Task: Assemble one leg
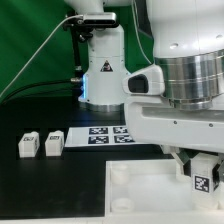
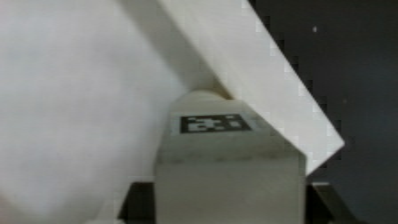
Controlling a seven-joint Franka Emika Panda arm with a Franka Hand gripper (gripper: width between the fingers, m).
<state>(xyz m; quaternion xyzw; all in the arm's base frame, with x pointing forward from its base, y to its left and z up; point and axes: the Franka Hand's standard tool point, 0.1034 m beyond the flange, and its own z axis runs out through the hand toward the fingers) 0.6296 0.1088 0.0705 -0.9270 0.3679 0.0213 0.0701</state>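
Note:
My gripper [image 1: 199,172] is shut on the leg [image 1: 203,184], a small white block with a black-and-white tag on its face. I hold it upright over the corner of the large white square panel [image 1: 150,195] on the exterior view's right. In the wrist view the leg [image 2: 222,150] fills the middle between the dark fingers [image 2: 144,204], its far end at the panel's corner [image 2: 80,100]. Whether the leg touches the panel cannot be told. A round corner socket [image 1: 122,175] shows on the panel.
Two more loose white legs [image 1: 25,146] [image 1: 53,143] stand on the black table at the exterior view's left. The marker board [image 1: 105,134] lies behind the panel, in front of the arm's base [image 1: 101,70]. A green backdrop stands behind.

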